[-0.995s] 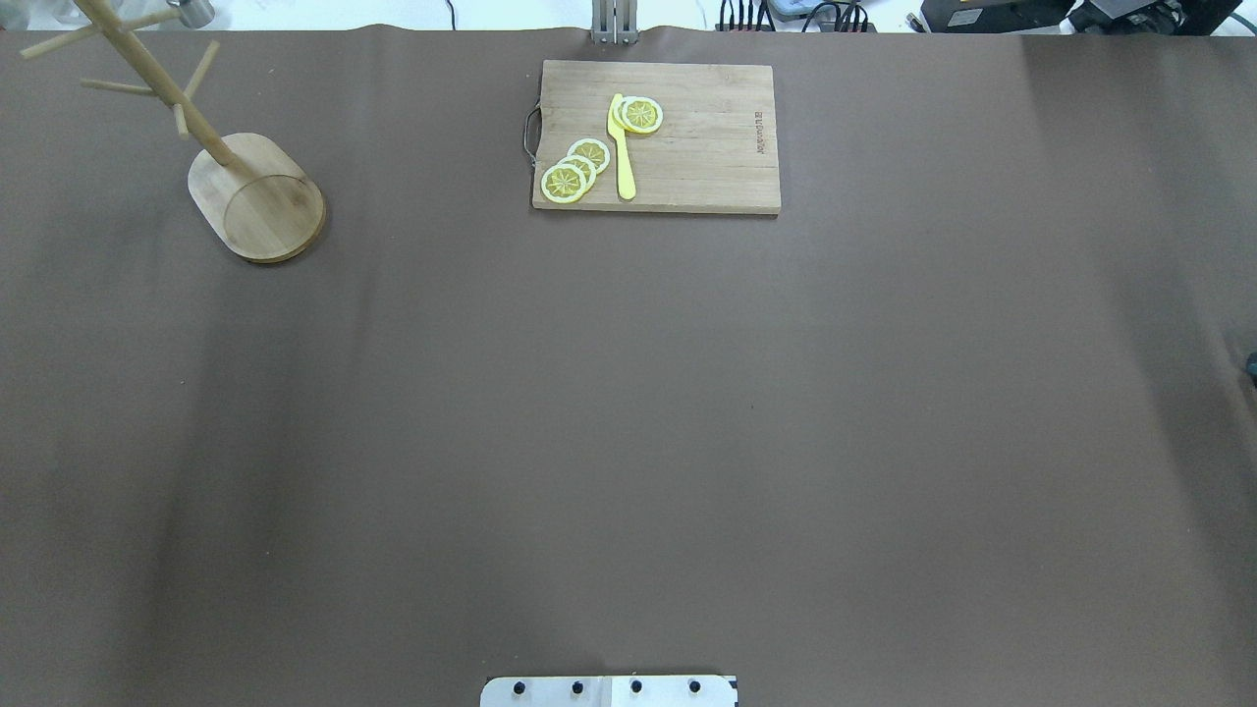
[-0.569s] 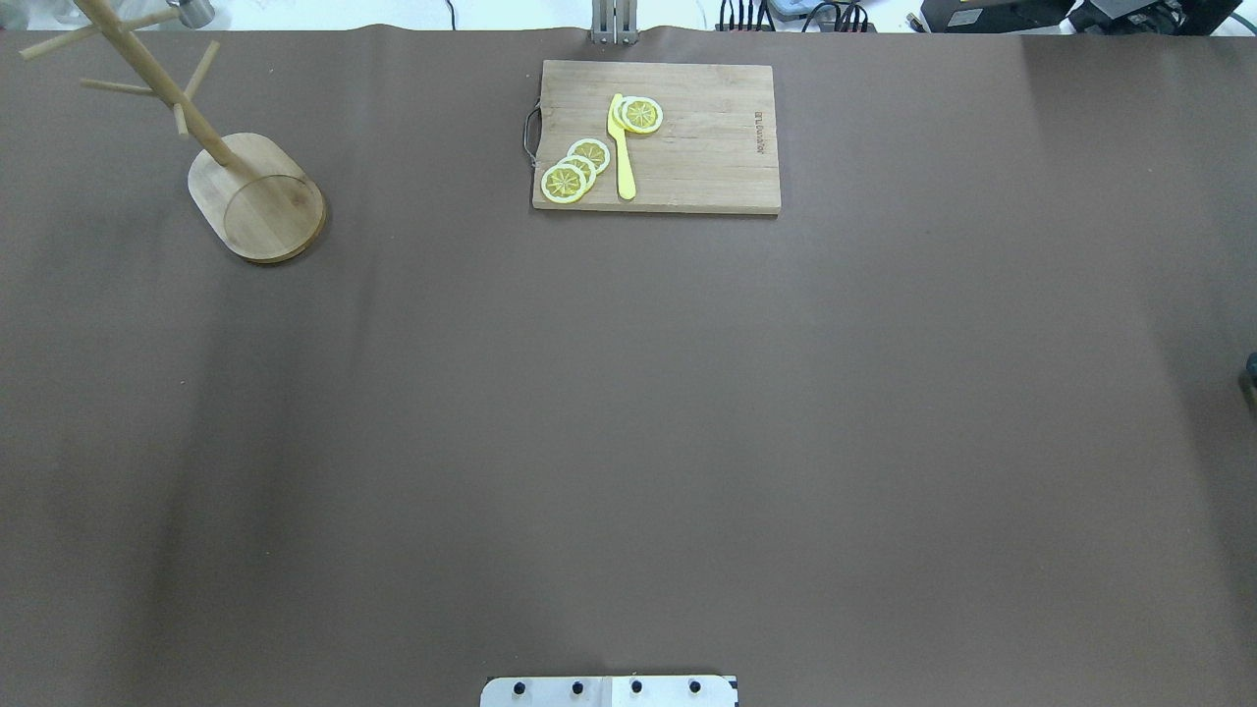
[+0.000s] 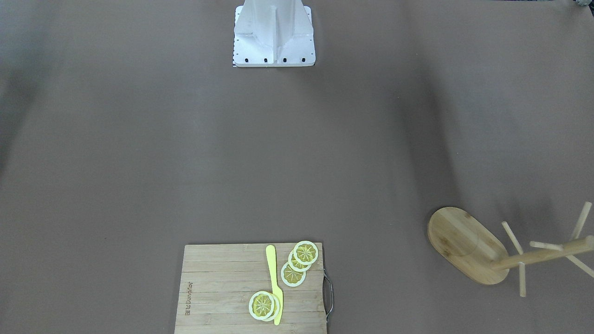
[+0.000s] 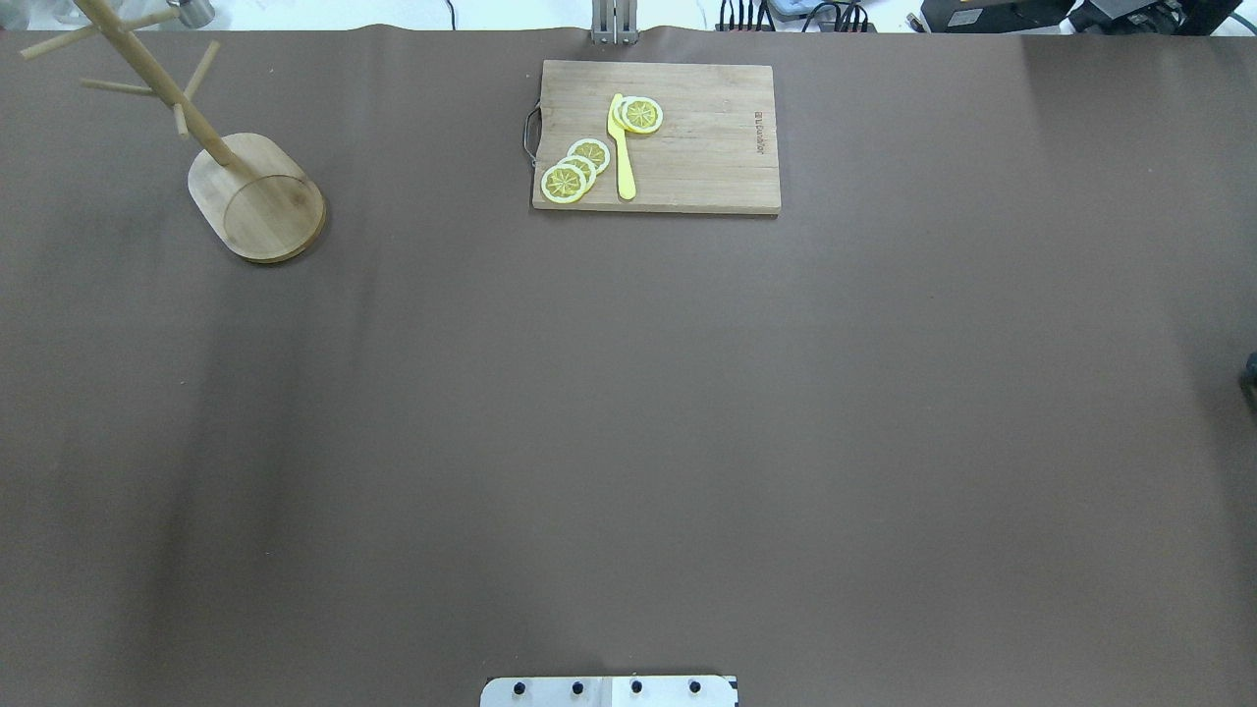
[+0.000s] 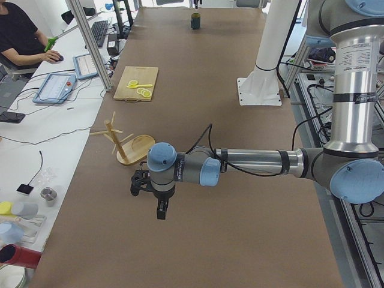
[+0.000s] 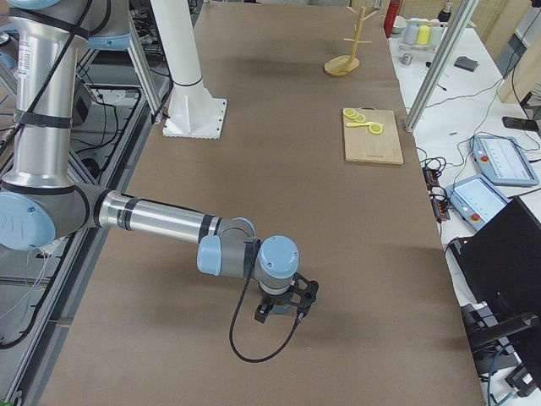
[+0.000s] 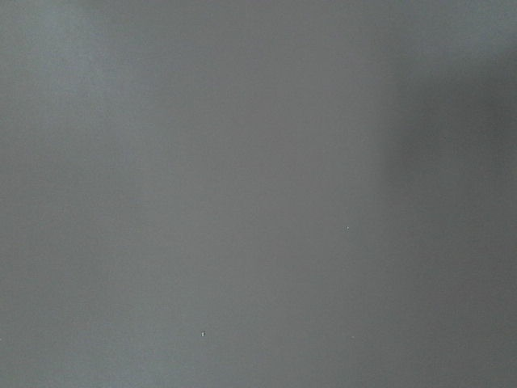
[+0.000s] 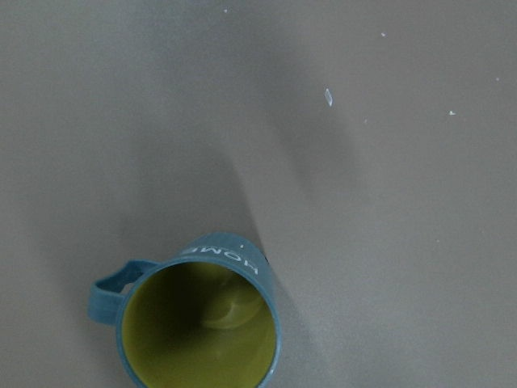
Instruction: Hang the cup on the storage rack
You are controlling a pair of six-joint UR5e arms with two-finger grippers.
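Observation:
The cup (image 8: 198,323), a blue-grey mug with "HOME" lettering and a yellowish inside, stands upright at the bottom left of the right wrist view, handle to the left. It also shows small at the table's far end in the exterior left view (image 5: 195,21). The storage rack (image 4: 257,196), a bamboo mug tree, stands far left with bare pegs; it also shows in the front-facing view (image 3: 466,246). My right gripper (image 6: 283,309) hangs low over the table's right end, above the cup; it is open. My left gripper (image 5: 160,209) hovers near the rack; I cannot tell whether it is open.
A bamboo cutting board (image 4: 707,147) with lemon slices and a yellow knife (image 4: 623,147) lies at the back middle. The robot's white base (image 3: 274,37) stands at the near edge. An operator (image 5: 18,36) sits at a side desk with bottles and gear.
A dark sliver at the right edge of the overhead view has shifted slightly downward. Rack and cutting board have not moved.

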